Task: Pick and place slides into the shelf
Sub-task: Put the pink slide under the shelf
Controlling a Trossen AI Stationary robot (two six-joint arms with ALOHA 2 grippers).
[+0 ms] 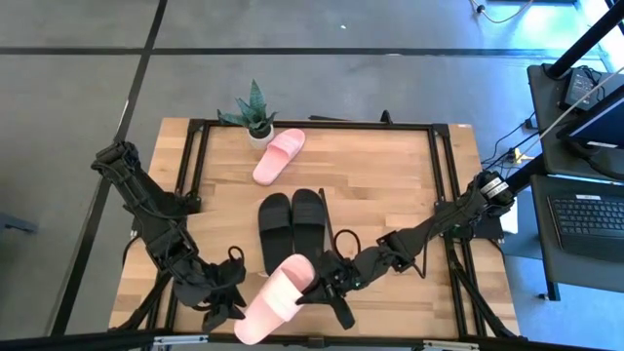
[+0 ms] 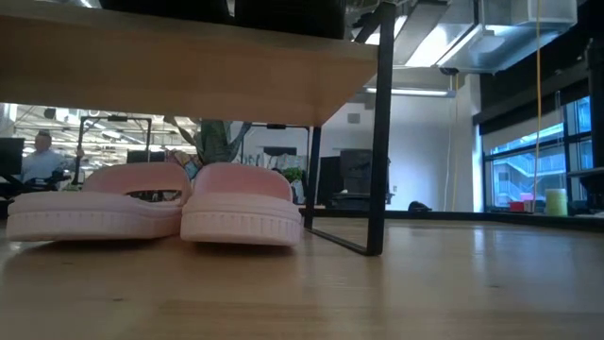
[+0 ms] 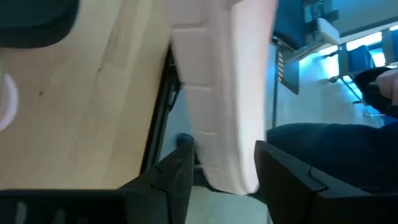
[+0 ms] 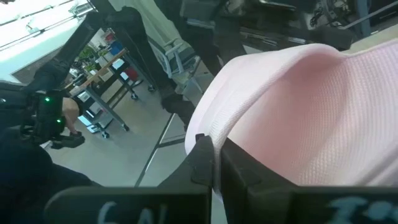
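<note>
I find both claws on one pink slide at the tabletop's 6 o'clock edge: left claw is part open around its sole, right claw pinches the strap shut. Risk: uneven release swings it off the edge.
</note>
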